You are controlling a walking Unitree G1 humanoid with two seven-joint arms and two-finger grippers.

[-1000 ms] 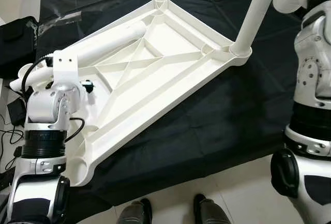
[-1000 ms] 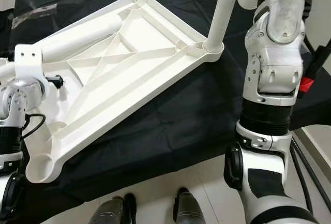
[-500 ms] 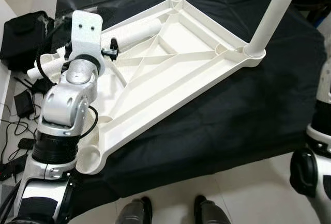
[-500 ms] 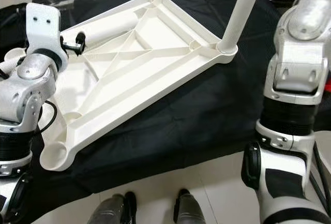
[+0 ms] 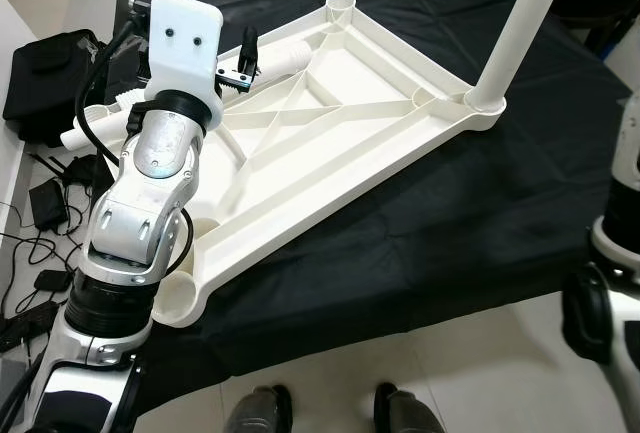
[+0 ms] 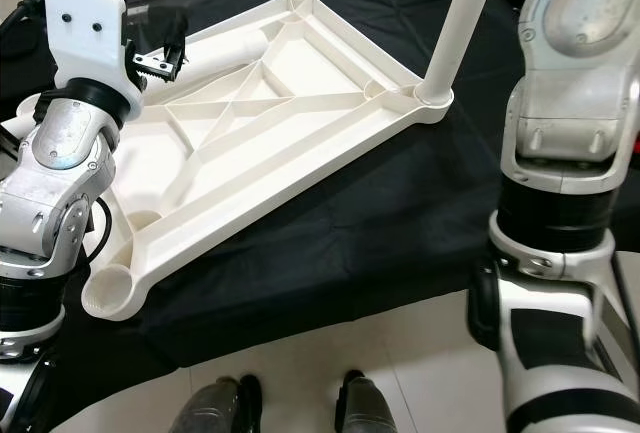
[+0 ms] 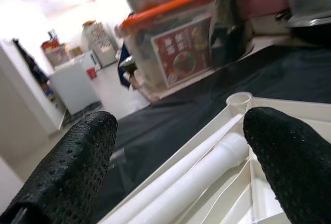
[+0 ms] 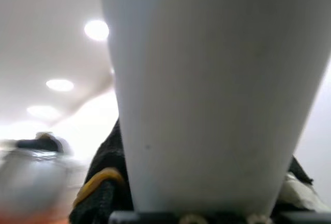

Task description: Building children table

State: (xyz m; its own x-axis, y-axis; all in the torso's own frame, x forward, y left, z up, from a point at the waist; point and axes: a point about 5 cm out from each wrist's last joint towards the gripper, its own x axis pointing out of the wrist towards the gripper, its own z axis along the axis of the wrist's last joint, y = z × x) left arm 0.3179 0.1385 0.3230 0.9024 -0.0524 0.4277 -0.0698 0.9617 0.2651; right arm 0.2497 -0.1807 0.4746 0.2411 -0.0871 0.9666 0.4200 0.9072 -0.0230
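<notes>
Fingers of my left gripper spread apart, I see the loose leg lying just beyond them, lengthwise along the tabletop's far edge, while my right gripper holds another leg

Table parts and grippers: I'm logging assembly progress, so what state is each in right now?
Tabletop: upside down on the black cloth.
Upright leg: standing in a corner socket.
Loose leg: lying across the tabletop.
Left gripper: open above the loose leg.
Right gripper: holding another leg.
</notes>
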